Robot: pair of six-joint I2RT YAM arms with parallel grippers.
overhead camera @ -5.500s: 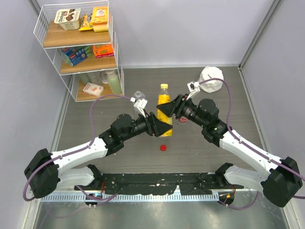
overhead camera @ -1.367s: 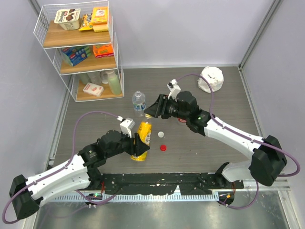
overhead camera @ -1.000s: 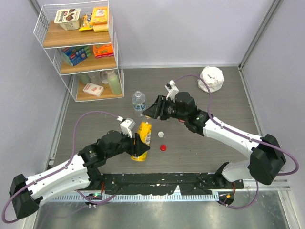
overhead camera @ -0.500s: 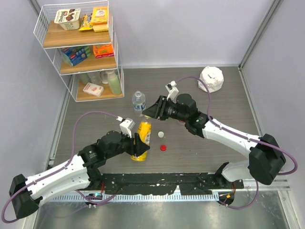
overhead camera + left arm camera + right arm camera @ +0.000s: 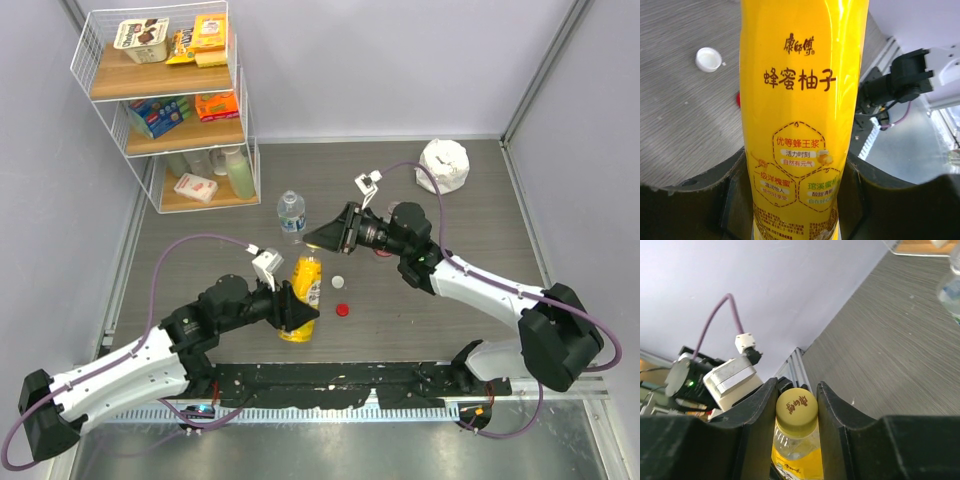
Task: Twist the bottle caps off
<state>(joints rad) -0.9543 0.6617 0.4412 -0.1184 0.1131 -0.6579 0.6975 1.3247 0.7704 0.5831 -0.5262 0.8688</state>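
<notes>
The yellow-orange bottle (image 5: 303,292) is held tilted in the air above the table's middle, and my left gripper (image 5: 293,312) is shut on its lower body (image 5: 800,125). My right gripper (image 5: 319,239) reaches in from the right at the bottle's top. In the right wrist view both fingers press the sides of the yellow cap (image 5: 796,409), so that gripper (image 5: 796,412) is shut on it. A loose white cap (image 5: 338,282) and a loose red cap (image 5: 342,309) lie on the table just right of the bottle. The white cap (image 5: 708,59) also shows in the left wrist view. A clear bottle with a blue-white label (image 5: 291,213) stands behind, uncapped.
A white wire shelf (image 5: 165,110) with snacks and bottles stands at the back left. A crumpled white bag (image 5: 444,163) lies at the back right. Grey walls close in the table on three sides.
My right gripper's jaws have closed onto the yellow cap and its wrist has turned a little. The left gripper keeps its hold on the yellow-orange bottle.
</notes>
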